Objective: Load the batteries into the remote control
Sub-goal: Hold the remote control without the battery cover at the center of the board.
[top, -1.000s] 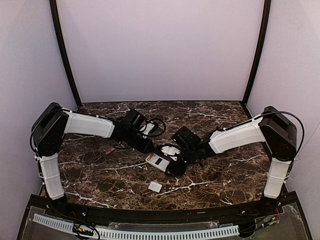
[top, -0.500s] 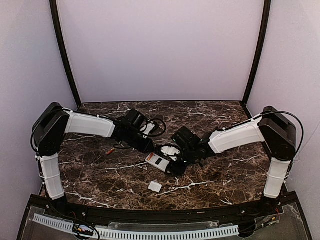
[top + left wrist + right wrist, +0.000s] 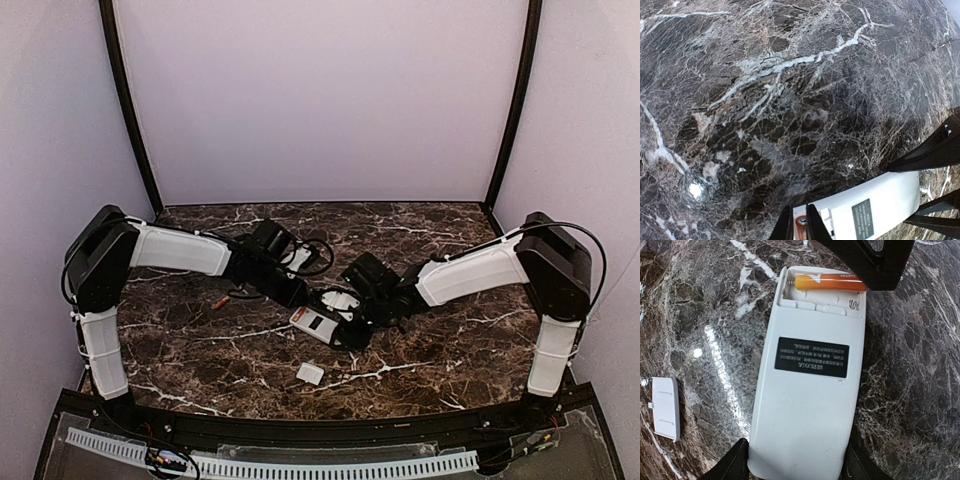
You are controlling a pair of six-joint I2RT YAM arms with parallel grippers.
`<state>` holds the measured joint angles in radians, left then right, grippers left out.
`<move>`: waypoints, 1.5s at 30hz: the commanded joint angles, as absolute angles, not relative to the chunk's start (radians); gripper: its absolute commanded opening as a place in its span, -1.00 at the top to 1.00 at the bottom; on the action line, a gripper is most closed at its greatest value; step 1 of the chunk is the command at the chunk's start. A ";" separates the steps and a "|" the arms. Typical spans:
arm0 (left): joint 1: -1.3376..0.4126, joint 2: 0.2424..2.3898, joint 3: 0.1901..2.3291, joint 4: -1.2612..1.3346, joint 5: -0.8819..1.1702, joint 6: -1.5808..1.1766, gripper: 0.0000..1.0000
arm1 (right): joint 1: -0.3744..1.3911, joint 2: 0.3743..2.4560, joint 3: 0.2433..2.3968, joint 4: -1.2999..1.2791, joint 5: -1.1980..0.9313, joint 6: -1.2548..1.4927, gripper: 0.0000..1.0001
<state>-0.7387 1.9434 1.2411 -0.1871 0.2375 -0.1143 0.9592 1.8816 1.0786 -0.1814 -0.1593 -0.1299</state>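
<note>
The white remote control [image 3: 810, 390] lies back up on the marble, its battery recess open at the far end. My right gripper [image 3: 795, 467] is shut on the remote's near end, one finger on each long side. My left gripper [image 3: 800, 221] is shut on an orange battery [image 3: 830, 282] and holds it lengthwise in the recess; its black fingers [image 3: 875, 260] cover the battery's right end. In the top view the two grippers meet over the remote [image 3: 318, 322]. A second orange battery [image 3: 220, 301] lies on the table left of the left gripper.
The small white square cover [image 3: 665, 407] lies loose on the marble in front of the remote, near the front edge in the top view [image 3: 310, 374]. The table [image 3: 450, 350] is dark veined marble, with pale walls on three sides.
The left gripper has stayed at the remote with the battery. The right arm and the remote have not moved.
</note>
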 commanded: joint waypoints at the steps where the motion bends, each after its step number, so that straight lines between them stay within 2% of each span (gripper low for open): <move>1: -0.745 1.929 1.221 -0.242 0.213 -0.091 0.79 | 0.953 1.907 1.098 -0.179 -0.176 -0.116 -0.07; 9: -0.746 1.922 1.202 -0.247 0.206 -0.085 0.80 | 0.954 1.911 1.096 -0.176 -0.187 -0.111 -0.03; 11: -0.747 1.922 1.200 -0.247 0.207 -0.084 0.80 | 0.954 1.911 1.098 -0.179 -0.193 -0.116 -0.18; 12: -0.748 1.922 1.200 -0.247 0.207 -0.084 0.80 | 0.954 1.911 1.101 -0.182 -0.193 -0.118 -0.40; 13: -0.748 1.922 1.200 -0.245 0.208 -0.085 0.80 | 0.954 1.910 1.103 -0.182 -0.192 -0.120 -0.51; 14: -0.747 1.921 1.200 -0.244 0.208 -0.085 0.80 | 0.953 1.909 1.107 -0.183 -0.190 -0.123 -0.54; 21: -0.748 1.919 1.201 -0.243 0.209 -0.081 0.80 | 0.954 1.926 1.143 -0.203 -0.184 -0.143 -0.54; 29: -0.748 1.920 1.207 -0.242 0.206 -0.074 0.79 | 0.953 1.930 1.149 -0.206 -0.166 -0.146 -0.66; 37: -0.747 1.921 1.245 -0.246 0.206 -0.075 0.68 | 0.953 1.955 1.177 -0.217 -0.164 -0.170 -0.81; 45: -0.747 1.921 1.289 -0.255 0.196 -0.075 0.56 | 0.945 1.950 1.183 -0.216 -0.172 -0.185 -0.84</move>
